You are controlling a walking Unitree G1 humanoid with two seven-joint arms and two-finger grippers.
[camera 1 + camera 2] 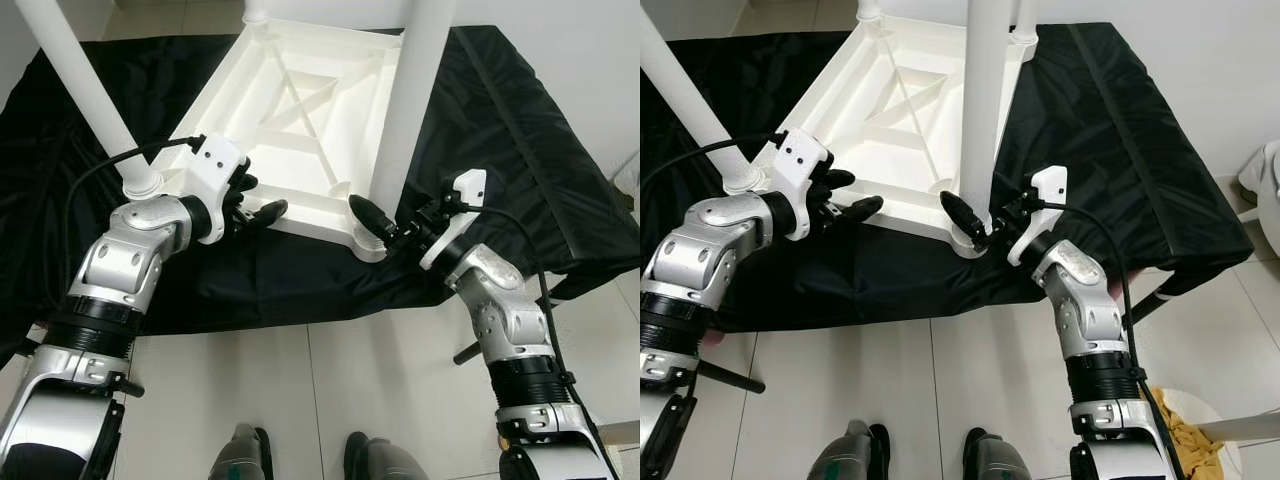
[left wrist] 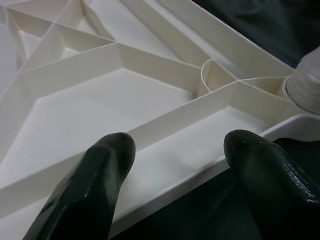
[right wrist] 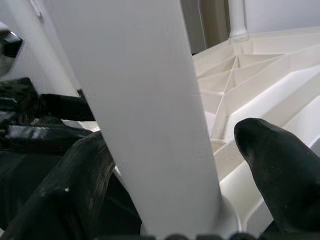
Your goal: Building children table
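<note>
Table top [image 1: 300, 110] is lying upside down on a black cloth [image 1: 500, 130], ribbed underside facing up. White legs are standing in the corner sockets; the near-right leg [image 1: 410, 100] is the one being worked on, and the near-left leg [image 1: 85, 95] is leaning outward in its socket.

Step in hand, as I judge it: seating the near-right leg in its corner socket [image 1: 370, 243].

- Doing it well probably means holding low on the leg, close to the socket, and keeping the leg square to the top while pressing or twisting it home.
- The top needs bracing from the other side, or it will likely slide on the slick cloth.
- Risk: pushing sideways high on the leg could tip it out of the socket.

Right gripper [image 1: 385, 225] is reaching in from the right, forearm angled up and wrist bent inward. Its two fingers are spread around the base of the leg, one on each side. In the right wrist view the fingers [image 3: 280, 165] are flanking the leg; whether they are pressing on it I cannot tell.

Left gripper [image 1: 262, 212] is reaching across from the left at the near edge of the top. Fingers [image 2: 95, 185] are apart, straddling the rim, one above the ribbed underside, one outside over the cloth; not clamping.
</note>
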